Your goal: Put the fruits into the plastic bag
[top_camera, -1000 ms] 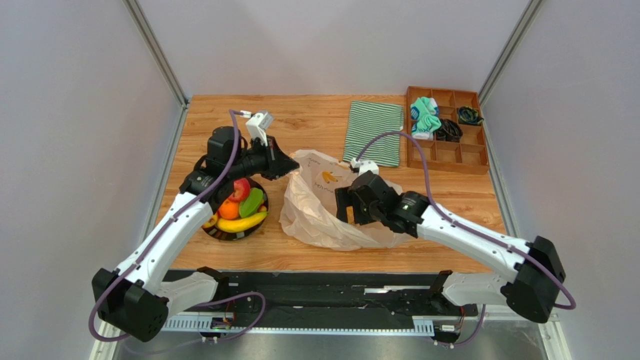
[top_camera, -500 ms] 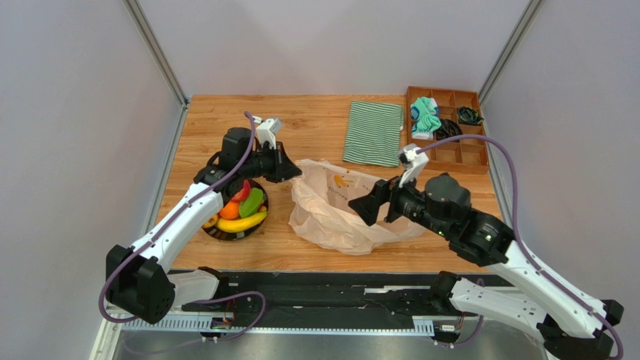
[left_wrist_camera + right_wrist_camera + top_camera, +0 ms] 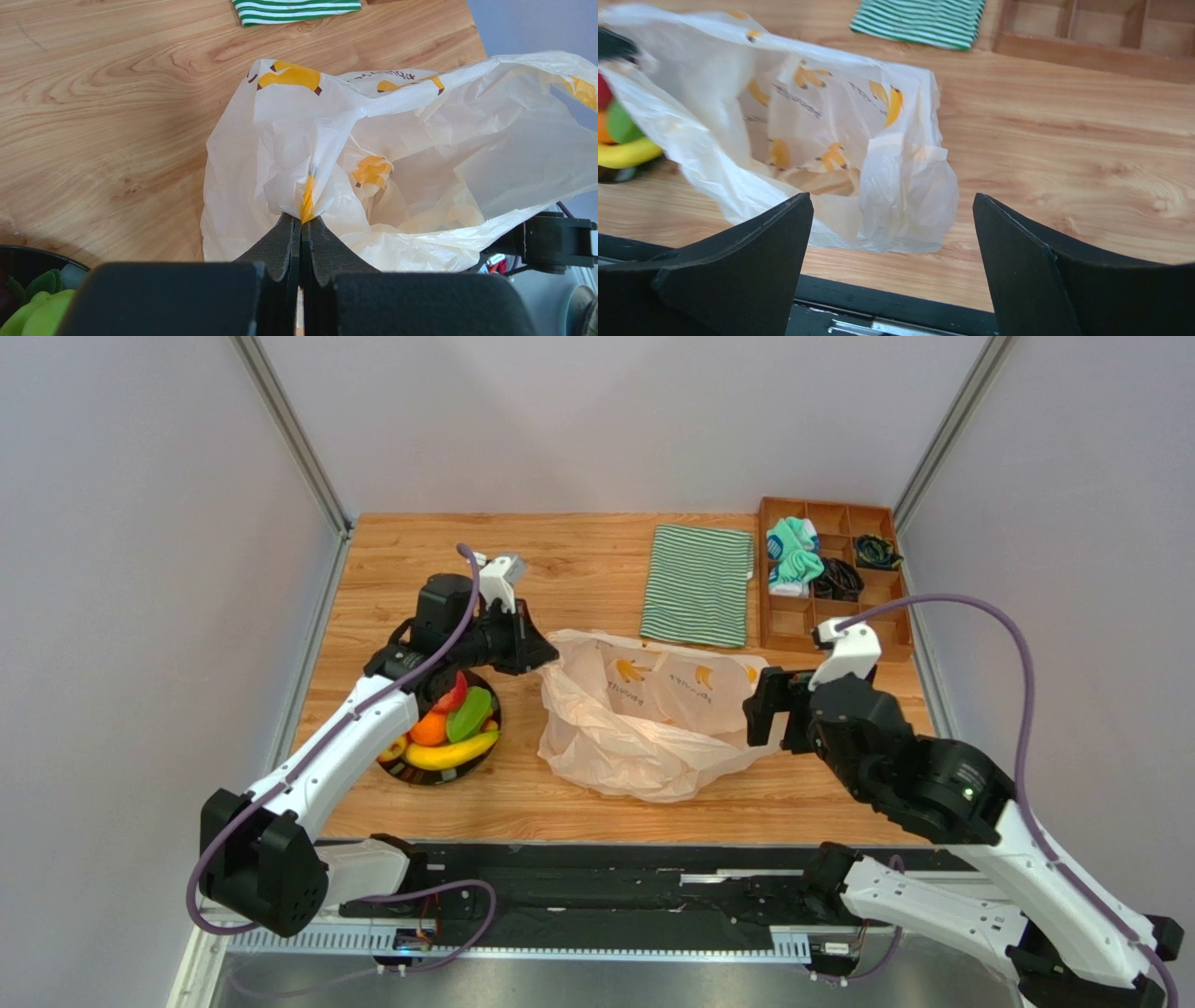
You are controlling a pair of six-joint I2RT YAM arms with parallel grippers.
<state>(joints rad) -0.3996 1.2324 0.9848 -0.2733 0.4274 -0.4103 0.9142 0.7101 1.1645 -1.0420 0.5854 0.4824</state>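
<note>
Overhead, two white robot arms reach from the near edge across a wooden tabletop (image 3: 589, 546). Nearest, the right claw (image 3: 766, 711) is spread wide and holds nothing. It sits just beside the right end of the plastic bag (image 3: 645, 721), and whether it touches the film cannot be told. Its wrist camera looks between two parted black fingers (image 3: 738, 266) toward the bag's crumpled opening.

The bag stands slumped at the middle of the tabletop, whitish, translucent and printed with small yellow bananas. It looks very light, thin and floppy, probably slippery, and likely to sag closed unless its rim is held apart. The rim or a handle is the sensible place to grip.

Left of the bag, the fruits (image 3: 449, 721) are piled in a dark bowl (image 3: 418, 773): a yellow banana (image 3: 452, 751), an orange (image 3: 427, 728), a red apple (image 3: 450, 686) and green pieces (image 3: 471, 711). They look small, smooth and rigid, light enough for one claw. The round ones may roll, so the banana's middle seems the easiest hold.

Just beyond the bowl, the left claw (image 3: 544, 655) is closed tight on a pinch of the bag's left rim, gathering the film into a fold.

Farthest back lie a green-and-white striped cloth (image 3: 697, 585) and a wooden compartment tray (image 3: 842, 650)
</note>
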